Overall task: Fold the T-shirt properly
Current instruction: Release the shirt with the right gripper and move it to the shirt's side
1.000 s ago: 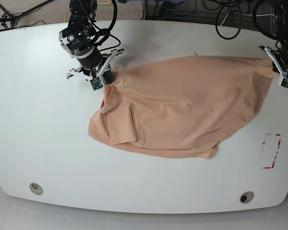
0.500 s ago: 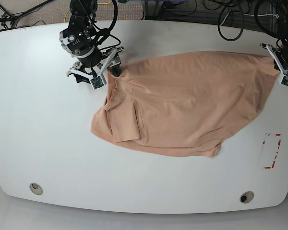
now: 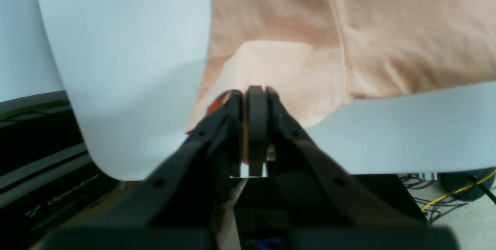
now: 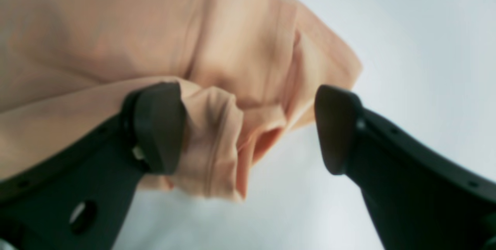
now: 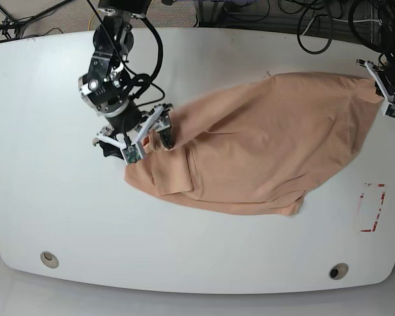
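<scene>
left gripper (image 3: 254, 99) reads as clamped tight from my wrist feed, its jaws pressed together on a corner of the shirt (image 5: 263, 145), a pale flap of cloth bunched right above the tips. on the base feed i see that same gripper (image 5: 388, 99) up at about 2 o'clock on the table (image 5: 52, 197), right at the far right edge, with the shirt's corner pulled up to it. my right gripper (image 4: 248, 126) has its jaws spread wide; one finger (image 4: 159, 126) touches a rumpled fold of the shirt (image 4: 217, 87) and the other finger stands clear of the cloth over bare table (image 4: 407, 48). on the base feed the right gripper (image 5: 145, 135) sits at about 10 o'clock from the table's middle, at the shirt's left end where the cloth is gathered. i see the shirt lying across the middle of the table, stretched from that gathered end up toward 2 o'clock, with its lower hem sagging toward 5 o'clock. from the left wrist the shirt (image 3: 348, 29) fills the top of my view, a seam running down it, and the table (image 3: 128, 48) shows pale on both sides. a red-marked rectangle (image 5: 372, 207) sits at about 4 o'clock, apart from the shirt.
</scene>
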`<state>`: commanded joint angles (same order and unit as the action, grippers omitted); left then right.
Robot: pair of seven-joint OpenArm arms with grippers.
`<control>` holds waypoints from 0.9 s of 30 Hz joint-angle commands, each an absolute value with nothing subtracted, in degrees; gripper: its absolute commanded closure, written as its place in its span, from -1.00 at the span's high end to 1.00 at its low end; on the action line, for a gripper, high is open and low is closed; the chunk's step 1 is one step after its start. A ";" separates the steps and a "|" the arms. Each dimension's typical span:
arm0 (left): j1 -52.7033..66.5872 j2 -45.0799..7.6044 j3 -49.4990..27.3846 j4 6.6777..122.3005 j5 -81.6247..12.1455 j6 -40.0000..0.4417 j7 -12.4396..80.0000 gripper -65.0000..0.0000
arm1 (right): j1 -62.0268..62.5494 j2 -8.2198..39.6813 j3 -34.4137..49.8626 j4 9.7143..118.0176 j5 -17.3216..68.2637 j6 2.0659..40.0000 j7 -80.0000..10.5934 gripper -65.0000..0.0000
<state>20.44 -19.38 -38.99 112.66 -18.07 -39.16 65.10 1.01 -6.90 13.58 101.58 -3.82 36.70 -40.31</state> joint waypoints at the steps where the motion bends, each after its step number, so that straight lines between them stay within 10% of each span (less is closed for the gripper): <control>1: 20.44 -19.38 -38.99 112.66 -18.07 -39.16 65.10 -1.00 | 1.71 -6.90 13.58 100.70 -3.82 36.70 -40.31 0.50; 27: 20.18 -19.30 -38.90 112.75 -18.07 -39.08 65.10 -1.00 | 26.33 -7.87 9.45 70.46 -3.21 36.79 -36.09 0.50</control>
